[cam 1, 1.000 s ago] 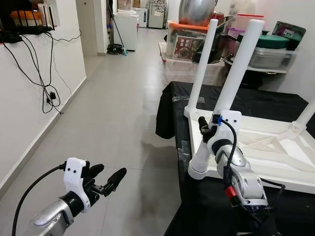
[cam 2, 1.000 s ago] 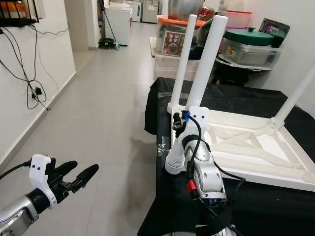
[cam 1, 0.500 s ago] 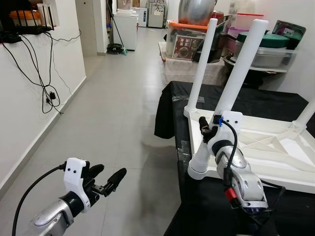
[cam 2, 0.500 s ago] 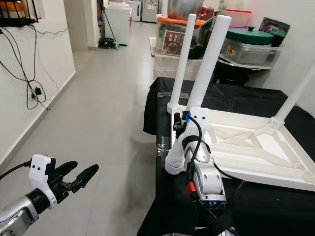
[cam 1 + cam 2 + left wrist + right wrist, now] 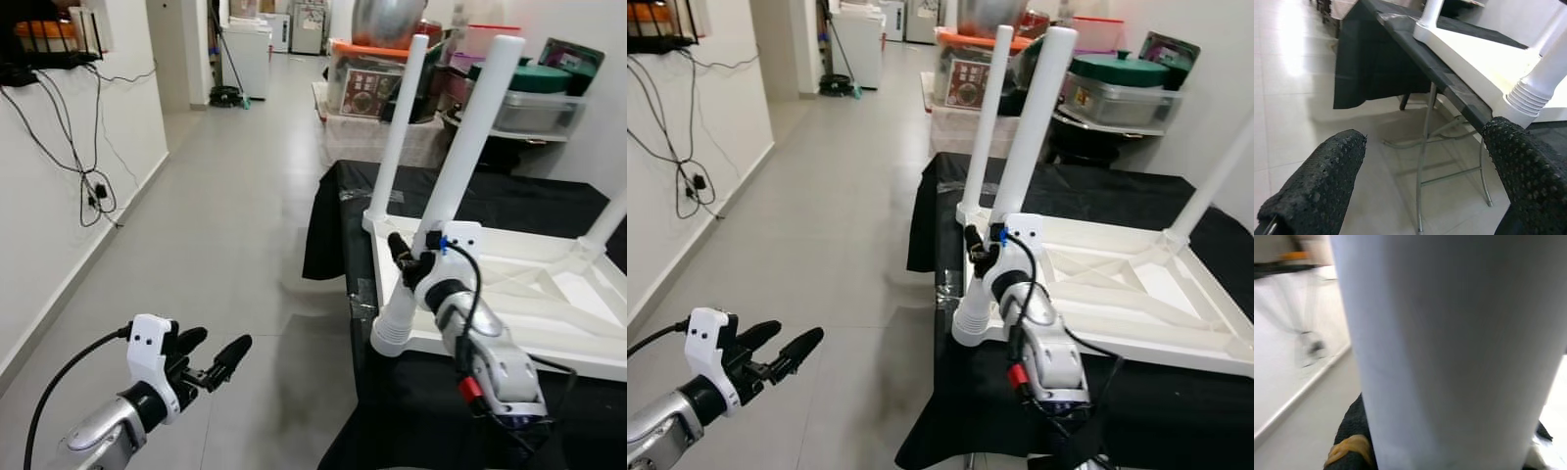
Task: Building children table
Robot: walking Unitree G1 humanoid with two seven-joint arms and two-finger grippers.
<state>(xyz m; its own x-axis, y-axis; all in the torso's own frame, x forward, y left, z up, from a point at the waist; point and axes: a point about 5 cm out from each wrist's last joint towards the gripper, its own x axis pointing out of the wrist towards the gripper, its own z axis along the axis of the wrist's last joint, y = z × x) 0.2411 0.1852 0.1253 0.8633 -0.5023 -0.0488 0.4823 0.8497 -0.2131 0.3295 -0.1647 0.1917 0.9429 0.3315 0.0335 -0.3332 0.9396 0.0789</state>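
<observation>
The white tabletop point(image 5: 549, 294) lies upside down on a table draped in black cloth point(image 5: 392, 411), with three legs standing up from its corners. The near leg point(image 5: 446, 196) rises tilted from the corner nearest the robot, its ribbed foot end point(image 5: 395, 331) seated at that corner right by the table's edge. The right gripper point(image 5: 409, 264) is clamped around this leg low down, just above the ribbed part; the right wrist view shows the leg pressed close against a black finger point(image 5: 1354, 440). The left gripper point(image 5: 201, 360) hangs out over the tiled floor point(image 5: 235, 225), well apart from the table, fingers spread and holding nothing.

The step in hand looks like seating or screwing this leg into its socket. To do it well, I'd keep the grip low near the socket so that force goes into the joint rather than levering the leg sideways. The leg leans compared with the far leg point(image 5: 397, 122), so it probably needs straightening before it is driven home. The tabletop is unheld and near the edge, so it could slide; the left gripper could steady it
</observation>
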